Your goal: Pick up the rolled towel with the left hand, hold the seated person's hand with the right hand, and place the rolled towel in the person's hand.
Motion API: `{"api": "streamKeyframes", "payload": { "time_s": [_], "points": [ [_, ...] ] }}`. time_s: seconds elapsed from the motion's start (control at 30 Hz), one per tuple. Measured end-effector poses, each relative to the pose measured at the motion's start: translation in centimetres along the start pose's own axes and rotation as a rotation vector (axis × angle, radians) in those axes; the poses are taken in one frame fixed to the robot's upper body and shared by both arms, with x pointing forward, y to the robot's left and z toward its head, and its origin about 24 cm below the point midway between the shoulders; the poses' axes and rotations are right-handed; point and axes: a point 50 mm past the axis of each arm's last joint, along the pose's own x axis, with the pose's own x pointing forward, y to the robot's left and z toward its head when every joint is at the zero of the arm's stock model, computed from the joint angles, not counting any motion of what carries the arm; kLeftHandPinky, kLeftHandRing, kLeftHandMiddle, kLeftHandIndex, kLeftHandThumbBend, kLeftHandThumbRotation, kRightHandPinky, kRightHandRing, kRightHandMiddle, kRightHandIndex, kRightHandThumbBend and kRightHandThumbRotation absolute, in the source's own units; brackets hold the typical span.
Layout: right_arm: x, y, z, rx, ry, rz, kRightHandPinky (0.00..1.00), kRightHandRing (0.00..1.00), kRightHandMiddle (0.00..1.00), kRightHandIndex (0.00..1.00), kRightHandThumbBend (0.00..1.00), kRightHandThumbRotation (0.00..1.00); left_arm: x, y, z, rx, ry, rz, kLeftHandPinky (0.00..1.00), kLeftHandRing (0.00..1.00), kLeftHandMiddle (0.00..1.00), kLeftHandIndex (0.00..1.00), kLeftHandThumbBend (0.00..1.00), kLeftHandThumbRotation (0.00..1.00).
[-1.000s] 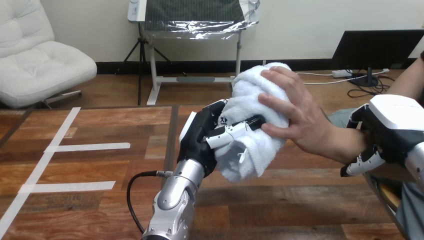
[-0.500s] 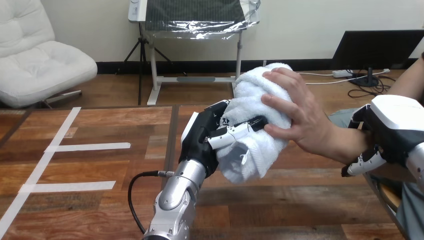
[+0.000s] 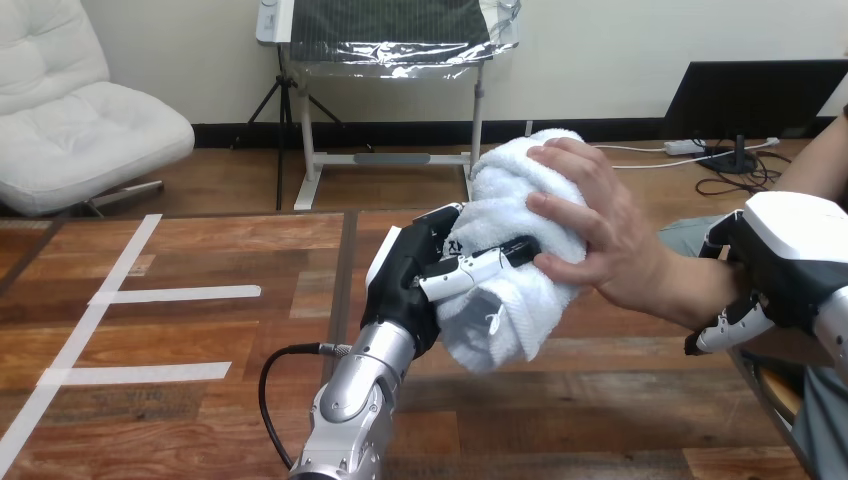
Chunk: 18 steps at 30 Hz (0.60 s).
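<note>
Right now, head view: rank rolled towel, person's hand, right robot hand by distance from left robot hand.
1. rolled towel: gripped by left robot hand.
2. person's hand: on towel's right side.
3. right robot hand: far right, clasping person's wrist.

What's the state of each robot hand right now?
Left robot hand: closed on the rolled towel, with the person's hand also on it.
Right robot hand: closed round the person's wrist.
</note>
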Motion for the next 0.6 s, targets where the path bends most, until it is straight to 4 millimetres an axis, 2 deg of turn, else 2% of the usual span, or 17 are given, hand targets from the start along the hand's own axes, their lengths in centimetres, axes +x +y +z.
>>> {"api": "streamKeyframes", "payload": {
  "time_s": [0.37, 0.47, 0.57, 0.6],
  "points": [
    [0.00, 0.00, -0.02, 0.001, 0.002, 0.000, 0.22, 0.30, 0.39, 0.51, 0.82, 0.00, 0.01, -0.13, -0.02, 0.001, 0.001, -0.005, 0.24, 0.32, 0.40, 0.45, 0.69, 0.00],
    [0.00, 0.00, -0.07, 0.002, 0.006, 0.000, 0.23, 0.32, 0.42, 0.53, 0.83, 0.00, 0.02, -0.16, -0.02, 0.001, 0.001, -0.007, 0.25, 0.32, 0.40, 0.45, 0.69, 0.00],
    [0.00, 0.00, -0.10, -0.001, 0.010, 0.000, 0.29, 0.38, 0.48, 0.57, 0.84, 0.00, 0.02, -0.19, -0.03, 0.001, 0.002, -0.010, 0.25, 0.34, 0.41, 0.46, 0.68, 0.00],
    [0.00, 0.00, -0.10, -0.003, 0.011, -0.001, 0.34, 0.44, 0.53, 0.60, 0.84, 0.00, 0.03, -0.22, -0.03, 0.001, 0.002, -0.012, 0.26, 0.35, 0.42, 0.46, 0.68, 0.01]
  ]
}}
